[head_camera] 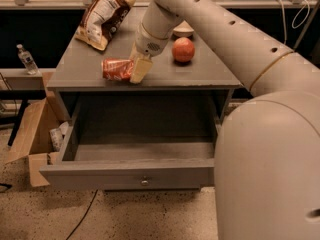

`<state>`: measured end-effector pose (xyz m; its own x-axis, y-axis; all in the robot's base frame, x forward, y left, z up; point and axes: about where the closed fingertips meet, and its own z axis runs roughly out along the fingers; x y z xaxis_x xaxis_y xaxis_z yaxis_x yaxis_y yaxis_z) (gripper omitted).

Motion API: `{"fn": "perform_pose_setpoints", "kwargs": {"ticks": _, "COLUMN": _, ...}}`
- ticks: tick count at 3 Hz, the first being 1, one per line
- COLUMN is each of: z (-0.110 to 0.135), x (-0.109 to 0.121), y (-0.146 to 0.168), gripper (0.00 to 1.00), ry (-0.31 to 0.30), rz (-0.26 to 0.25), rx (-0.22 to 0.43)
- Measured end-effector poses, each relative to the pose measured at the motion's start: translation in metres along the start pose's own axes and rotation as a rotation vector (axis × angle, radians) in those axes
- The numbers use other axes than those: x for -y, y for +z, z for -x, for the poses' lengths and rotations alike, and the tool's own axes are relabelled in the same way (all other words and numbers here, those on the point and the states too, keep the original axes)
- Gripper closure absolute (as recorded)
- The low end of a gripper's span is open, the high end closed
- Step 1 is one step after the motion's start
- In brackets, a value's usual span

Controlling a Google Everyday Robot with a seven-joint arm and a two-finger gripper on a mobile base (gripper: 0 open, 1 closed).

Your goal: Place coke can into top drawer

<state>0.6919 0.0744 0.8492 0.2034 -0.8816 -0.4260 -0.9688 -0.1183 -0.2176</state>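
Observation:
The coke can [116,69] is on its side over the cabinet top, close to the front edge and left of centre. My gripper [133,72] reaches down from the upper right and is shut on the can's right end. One cream finger [141,69] shows in front and the other is hidden behind the can. I cannot tell whether the can rests on the top or hangs just above it. The top drawer [100,175] is pulled wide open directly below, with its knob [144,181] at the centre of the front panel and nothing showing inside.
A reddish apple [183,49] and a white bowl [183,30] sit right of the gripper. A chip bag [102,16] lies at the back left. A cardboard box [30,139] and a water bottle [26,59] are left of the cabinet. My arm fills the right foreground.

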Motion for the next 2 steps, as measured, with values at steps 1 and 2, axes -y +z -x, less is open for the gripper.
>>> {"fn": "perform_pose_setpoints", "kwargs": {"ticks": 1, "z": 0.0, "x": -0.011, "y": -0.002, "gripper": 1.0, "ry": 0.003, "rz": 0.011, "rx": -0.006}}
{"fn": "perform_pose_setpoints", "kwargs": {"ticks": 2, "z": -0.003, "x": -0.041, "y": -0.012, "gripper": 1.0, "ry": 0.021, "rz": 0.024, "rx": -0.019}}
